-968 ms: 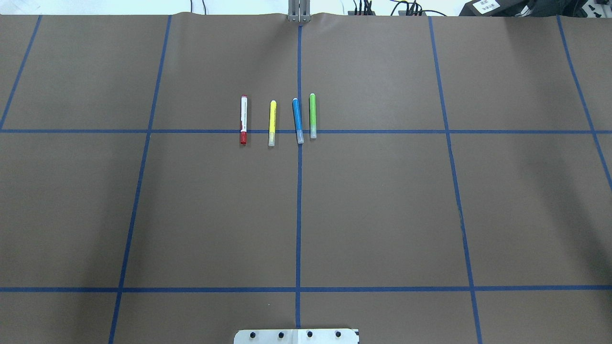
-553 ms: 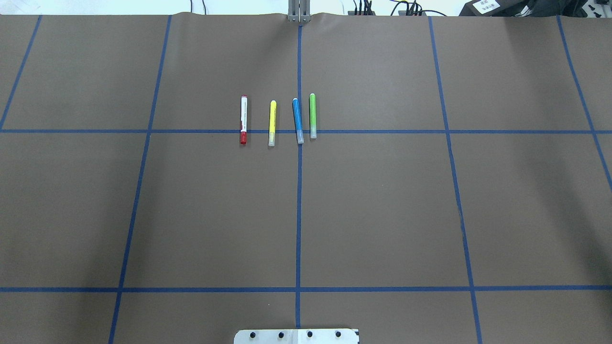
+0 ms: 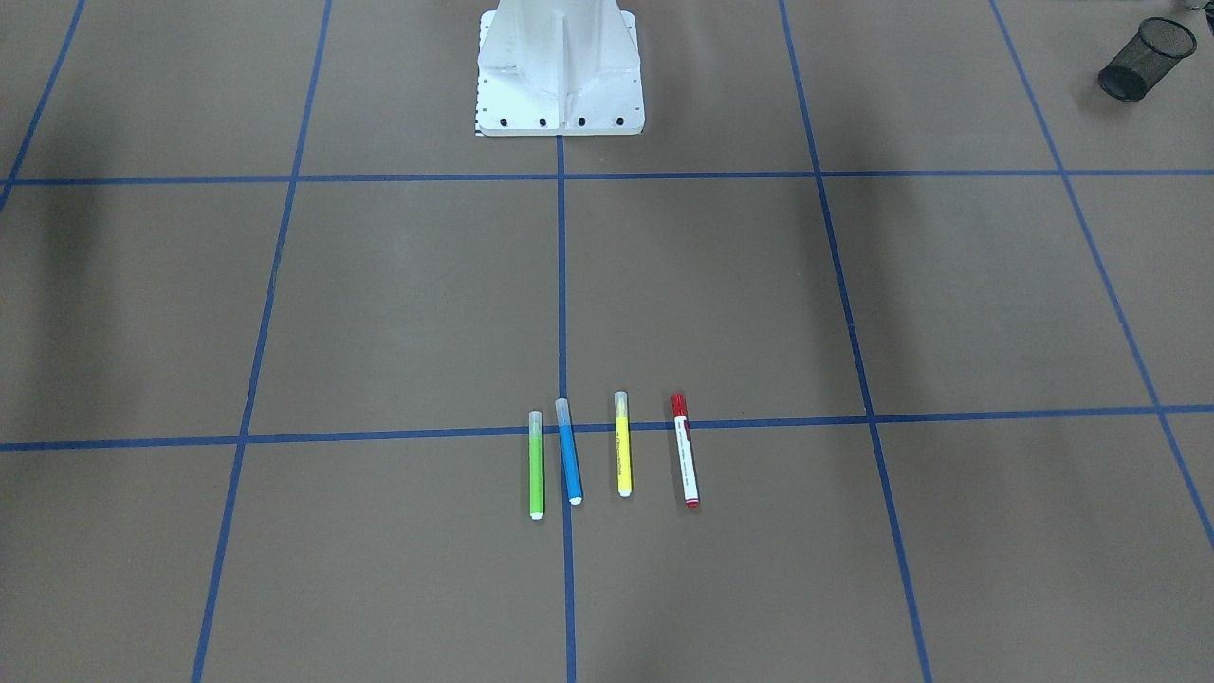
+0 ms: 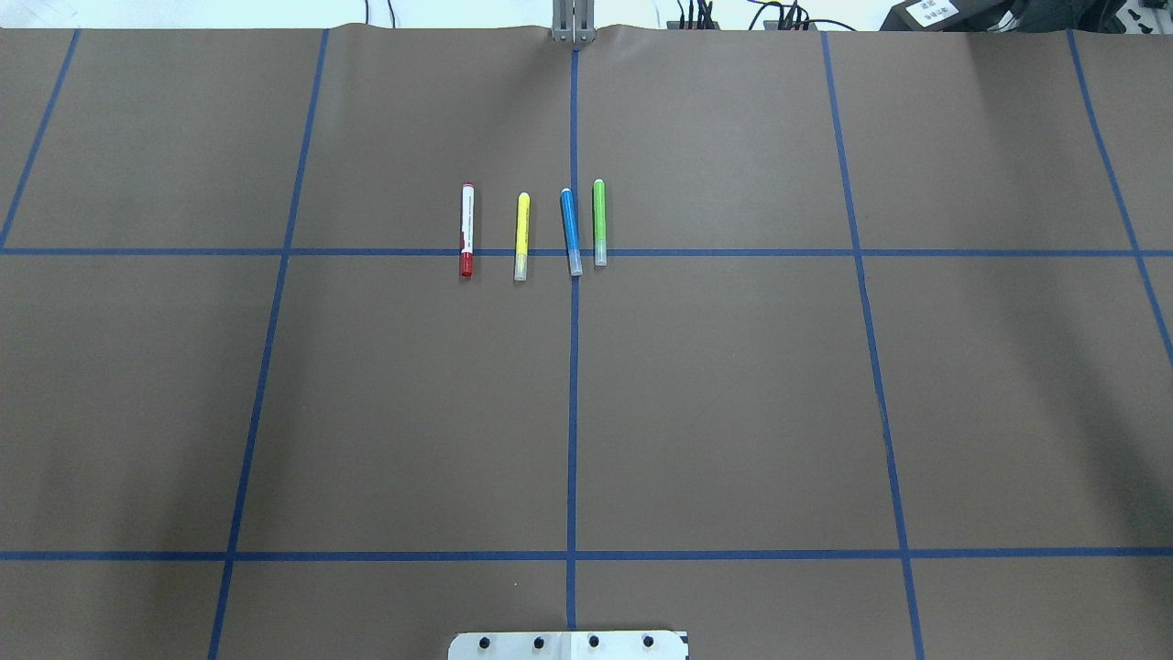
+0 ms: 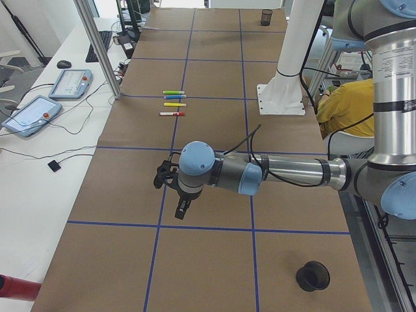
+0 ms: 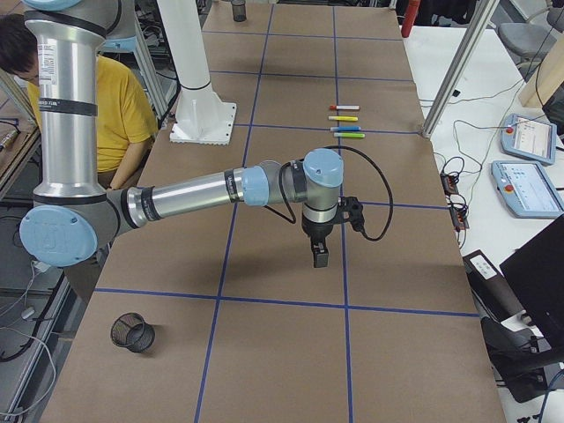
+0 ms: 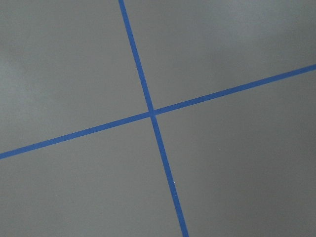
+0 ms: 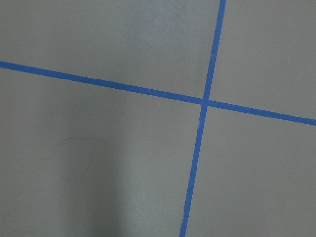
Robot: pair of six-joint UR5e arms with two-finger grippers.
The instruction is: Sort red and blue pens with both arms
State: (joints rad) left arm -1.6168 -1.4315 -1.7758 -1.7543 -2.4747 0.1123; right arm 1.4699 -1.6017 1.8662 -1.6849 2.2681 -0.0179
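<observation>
The red pen (image 4: 466,229) and blue pen (image 4: 570,232) lie parallel mid-worktop (image 4: 733,412), long axes running front to back. The left arm (image 5: 292,172) hangs well off on red's side and the right arm (image 6: 185,196) on blue's. I cannot tell whether their jaws are apart or together.

A brown paper-covered table (image 4: 733,412) gridded with blue tape (image 4: 572,412) fills the lab; along its far edge a white bench (image 5: 39,188) carries two control tablets (image 5: 70,82) and cables, aluminium posts (image 5: 97,45) rising beside it
</observation>
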